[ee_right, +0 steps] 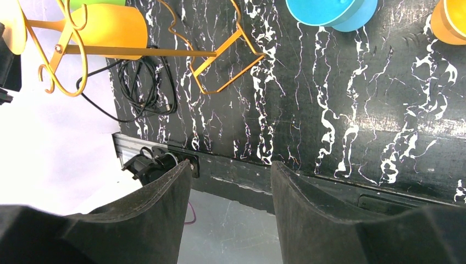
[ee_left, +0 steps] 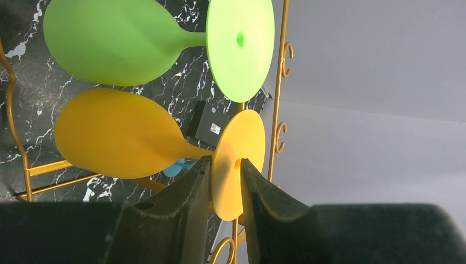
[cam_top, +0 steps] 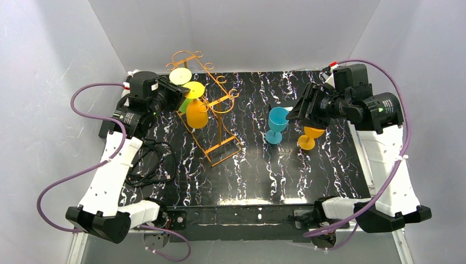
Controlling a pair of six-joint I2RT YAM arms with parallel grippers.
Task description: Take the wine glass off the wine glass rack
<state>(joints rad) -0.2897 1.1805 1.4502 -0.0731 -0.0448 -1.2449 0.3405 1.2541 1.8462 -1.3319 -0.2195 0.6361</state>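
Left fingers (ee_left: 184,206) clamp the foot of an orange wine glass (ee_left: 118,135) hanging on the wine glass rack (ee_left: 276,104); right fingers (ee_right: 159,212) spread wide, empty.

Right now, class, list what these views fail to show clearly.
Green glass: top view, mostly covered by the hanging orange glass.
Blue glass: right wrist view, cut off by the top edge.
Rack: left wrist view, partly hidden behind the left hand.

Your top camera: overhead, facing down, rack (cam_top: 215,107) left of centre. Left wrist: close against rack. Right wrist: well apart from it. All share rack.
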